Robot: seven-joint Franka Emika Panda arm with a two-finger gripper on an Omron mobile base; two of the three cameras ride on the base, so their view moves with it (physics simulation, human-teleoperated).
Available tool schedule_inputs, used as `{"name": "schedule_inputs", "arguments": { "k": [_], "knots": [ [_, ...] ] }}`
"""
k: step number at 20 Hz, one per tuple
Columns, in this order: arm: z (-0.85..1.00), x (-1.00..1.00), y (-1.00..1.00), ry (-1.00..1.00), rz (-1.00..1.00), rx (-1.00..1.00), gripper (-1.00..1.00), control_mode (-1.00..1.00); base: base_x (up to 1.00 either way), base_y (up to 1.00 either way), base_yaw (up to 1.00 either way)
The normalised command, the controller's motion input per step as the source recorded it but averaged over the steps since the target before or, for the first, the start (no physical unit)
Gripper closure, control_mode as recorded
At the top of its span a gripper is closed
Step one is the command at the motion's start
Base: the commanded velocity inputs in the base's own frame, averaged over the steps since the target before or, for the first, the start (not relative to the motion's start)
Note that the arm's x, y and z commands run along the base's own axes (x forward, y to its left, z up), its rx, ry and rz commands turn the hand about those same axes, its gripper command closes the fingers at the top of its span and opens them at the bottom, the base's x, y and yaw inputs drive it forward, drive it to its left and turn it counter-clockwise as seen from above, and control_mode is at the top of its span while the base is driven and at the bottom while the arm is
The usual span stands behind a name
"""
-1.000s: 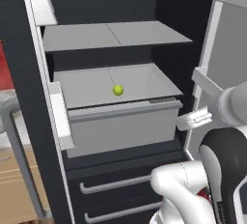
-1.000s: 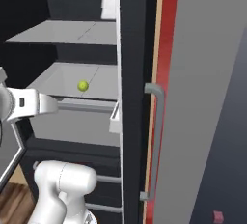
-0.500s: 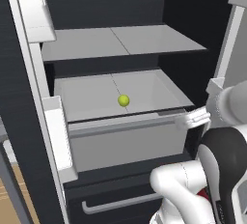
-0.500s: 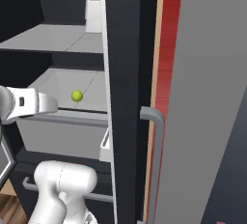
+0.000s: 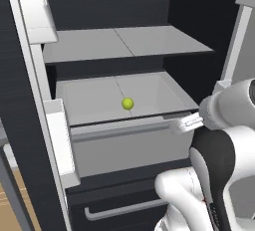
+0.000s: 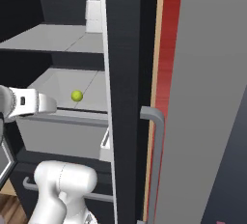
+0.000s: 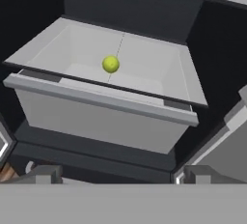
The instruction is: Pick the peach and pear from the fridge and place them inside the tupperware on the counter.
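The pincer (image 7: 113, 172) hangs in front of the fridge (image 5: 99, 6), low before the front wall of its pulled-out grey drawer (image 7: 101, 117), its two dark fingertips (image 7: 46, 172) well apart with nothing between them. The pear (image 7: 111, 63) lies beyond and above the pincer, alone on the clear shelf above the drawer, near the middle, nearer the front edge than the back wall. In the left base view the pear (image 5: 128, 103) sits behind that edge, left of the arm's wrist.

Pear (image 6: 76, 95) rests on clear shelf over open grey fridge drawer (image 6: 62, 131); shelf (image 6: 53, 39) above; bar handle (image 6: 155, 160) on door edge.
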Motion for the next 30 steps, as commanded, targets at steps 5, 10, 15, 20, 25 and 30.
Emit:
{"name": "schedule_inputs", "arguments": {
  "k": [5,10,15,20,25,30],
  "knots": [
    [-0.56,0.59,0.11,0.04,0.00,0.00,-1.00,-1.00,0.00,0.00,0.00],
    [-0.56,0.45,0.00,0.00,0.00,0.00,-1.00,-1.00,0.00,0.00,0.00],
    [-0.27,0.61,0.03,0.00,-0.03,0.03,-1.00,-1.00,0.00,0.00,0.00],
    [-0.09,0.56,0.23,0.00,-0.05,0.07,-1.00,-1.00,0.00,0.00,0.00],
    [-0.10,0.57,0.24,-0.02,-0.05,0.06,-1.00,-1.00,0.00,0.00,0.00],
    [-0.11,0.54,0.08,0.00,-0.01,0.01,-1.00,-1.00,0.00,0.00,0.00]
  ]
}}
